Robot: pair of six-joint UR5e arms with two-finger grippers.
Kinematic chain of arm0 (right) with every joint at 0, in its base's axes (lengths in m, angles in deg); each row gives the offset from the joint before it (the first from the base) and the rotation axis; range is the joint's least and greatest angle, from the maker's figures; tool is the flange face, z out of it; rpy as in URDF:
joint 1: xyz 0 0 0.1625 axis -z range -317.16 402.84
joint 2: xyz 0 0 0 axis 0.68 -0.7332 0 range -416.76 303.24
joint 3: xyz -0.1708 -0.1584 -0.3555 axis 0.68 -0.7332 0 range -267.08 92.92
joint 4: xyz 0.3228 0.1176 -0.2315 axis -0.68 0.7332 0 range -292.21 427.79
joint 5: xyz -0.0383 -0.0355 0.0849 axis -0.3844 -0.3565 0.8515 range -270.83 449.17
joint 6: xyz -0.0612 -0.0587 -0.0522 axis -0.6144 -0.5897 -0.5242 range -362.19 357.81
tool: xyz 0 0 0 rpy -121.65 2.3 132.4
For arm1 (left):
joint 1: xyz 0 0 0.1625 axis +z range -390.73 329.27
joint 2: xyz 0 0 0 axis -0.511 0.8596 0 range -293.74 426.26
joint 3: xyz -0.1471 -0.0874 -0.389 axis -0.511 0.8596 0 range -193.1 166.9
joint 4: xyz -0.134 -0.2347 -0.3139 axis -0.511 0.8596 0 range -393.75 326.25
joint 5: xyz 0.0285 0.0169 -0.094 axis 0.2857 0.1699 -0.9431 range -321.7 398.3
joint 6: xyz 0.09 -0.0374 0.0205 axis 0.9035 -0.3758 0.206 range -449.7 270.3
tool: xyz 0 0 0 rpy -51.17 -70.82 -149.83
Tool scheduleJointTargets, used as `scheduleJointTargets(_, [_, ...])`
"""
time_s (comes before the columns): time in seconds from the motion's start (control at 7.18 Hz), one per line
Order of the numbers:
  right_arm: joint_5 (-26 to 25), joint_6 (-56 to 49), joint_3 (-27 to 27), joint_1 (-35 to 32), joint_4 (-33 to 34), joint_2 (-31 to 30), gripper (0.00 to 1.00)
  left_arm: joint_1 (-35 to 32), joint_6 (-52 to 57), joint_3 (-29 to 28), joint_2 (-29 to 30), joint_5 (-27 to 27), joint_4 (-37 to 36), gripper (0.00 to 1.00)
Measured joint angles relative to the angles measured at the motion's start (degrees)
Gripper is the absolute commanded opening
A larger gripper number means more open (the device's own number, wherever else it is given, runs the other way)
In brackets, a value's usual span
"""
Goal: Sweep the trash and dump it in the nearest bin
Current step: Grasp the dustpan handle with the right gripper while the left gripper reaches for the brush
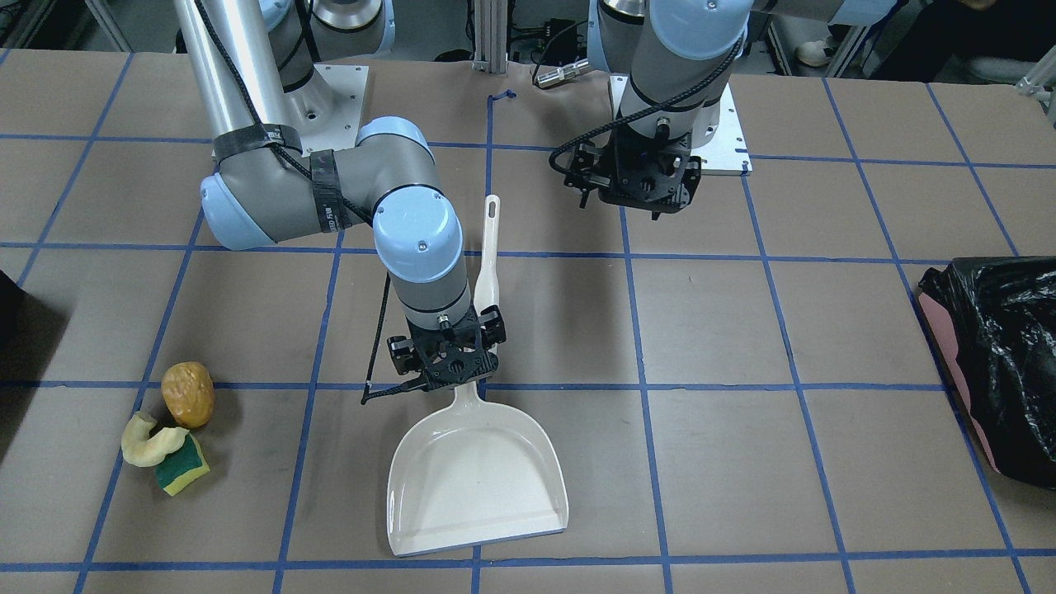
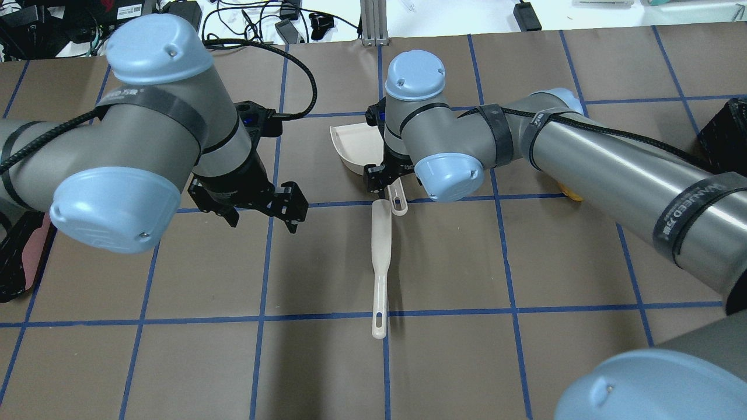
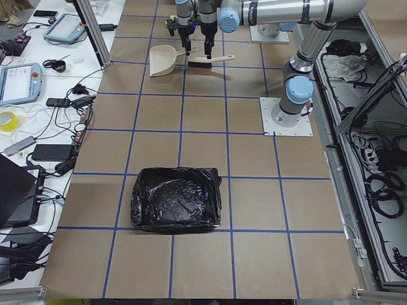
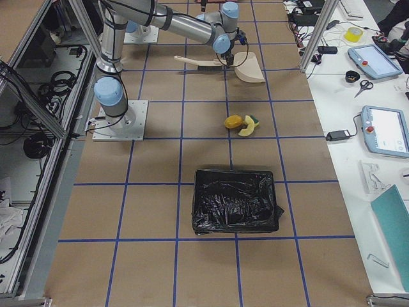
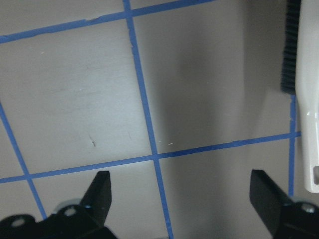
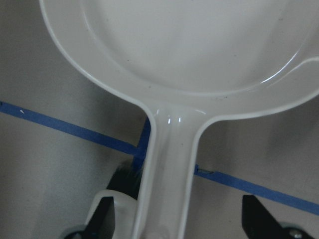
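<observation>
Black bin (image 4: pixel 236 201): lower centre of the right-side view, just below the trash (image 1: pixel 169 437).
Trash pieces: lower left of the front view, bunched and touching. There's an orange-brown walnut-like lump (image 1: pixel 188 394), a pale yellow curved piece (image 1: pixel 140 441) and a yellow-and-green sponge chunk (image 1: pixel 183 465).
Right gripper (image 1: pixel 450 356): fingers spread, straddling the dustpan (image 1: pixel 478 483) handle, not clamped.
Risk: the handle sits off-centre between those fingers, so a lopsided close could twist the pan. The rounded lump looks likely to roll away under a sweep.
Brush (image 2: pixel 380 262): centre, lying flat, nothing gripping it.
Left gripper (image 2: pixel 261 220): fingers apart, empty, hovering near the brush.
Pink bin (image 1: pixel 990 363): far right, well apart from the trash.
</observation>
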Motion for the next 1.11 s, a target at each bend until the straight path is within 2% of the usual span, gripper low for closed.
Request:
scheduleJointTargets(0.14, [-0.02,-0.04,0.00,-0.03,0.05,0.03,0.80,-2.33,-1.30,1.18,0.39,-0.58,-2.26,1.00])
scheduleJointTargets(0.28, [-0.02,0.05,0.00,-0.04,0.07,-0.07,0.69,-4.49,-2.03,3.68,0.79,-0.81,-6.73,1.00])
scheduleJointTargets(0.56, [-0.02,0.06,0.01,-0.21,0.08,-0.21,0.63,-7.95,-5.58,9.84,1.15,-1.02,-16.11,1.00])
scheduleJointTargets(1.11, [0.05,0.12,0.06,-0.73,-0.03,-0.66,0.55,-14.55,-11.54,13.19,2.38,-1.12,-21.14,1.00])
